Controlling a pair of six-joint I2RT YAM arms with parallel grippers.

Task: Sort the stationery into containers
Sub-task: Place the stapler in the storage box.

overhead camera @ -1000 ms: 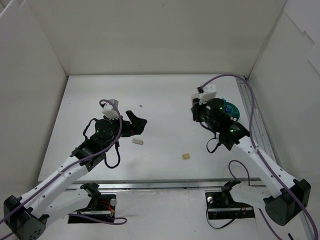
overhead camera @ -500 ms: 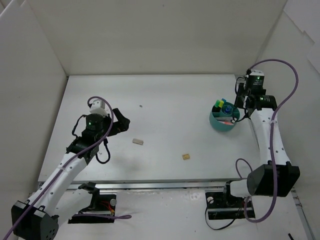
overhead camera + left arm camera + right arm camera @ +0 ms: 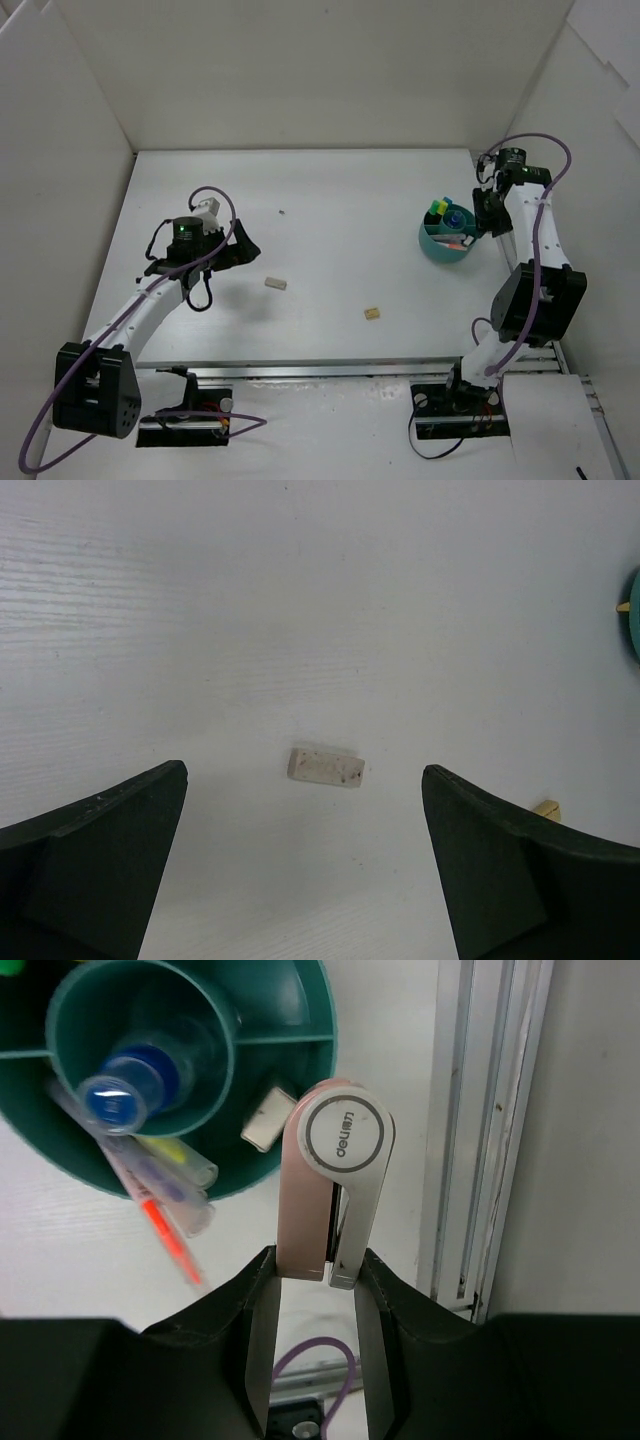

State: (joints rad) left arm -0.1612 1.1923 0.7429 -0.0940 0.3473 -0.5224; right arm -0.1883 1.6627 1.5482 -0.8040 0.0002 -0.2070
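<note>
My left gripper [image 3: 246, 246] [image 3: 303, 769] is open and hangs over the table, with a speckled beige eraser [image 3: 276, 284] [image 3: 325, 767] lying flat just ahead of its fingertips. A tan cube [image 3: 372, 314] [image 3: 547, 808] sits further right. My right gripper [image 3: 488, 214] [image 3: 318, 1258] is shut on a pink and silver folding tool [image 3: 335, 1175], held just right of the teal tub [image 3: 432, 245] [image 3: 322, 1045]. The tub holds a blue-capped clear pen [image 3: 125, 1095], a yellow highlighter [image 3: 180, 1160], an orange pen [image 3: 170, 1245] and a small white piece [image 3: 265, 1120].
White walls enclose the table on three sides. A metal rail [image 3: 500, 250] [image 3: 480, 1130] runs along the right edge, close beside my right gripper. A small dark speck [image 3: 282, 212] lies toward the back.
The right arm swung from over the tub out to the table's right edge, uncovering the tub. The left arm drew back leftward, away from the beige eraser.
</note>
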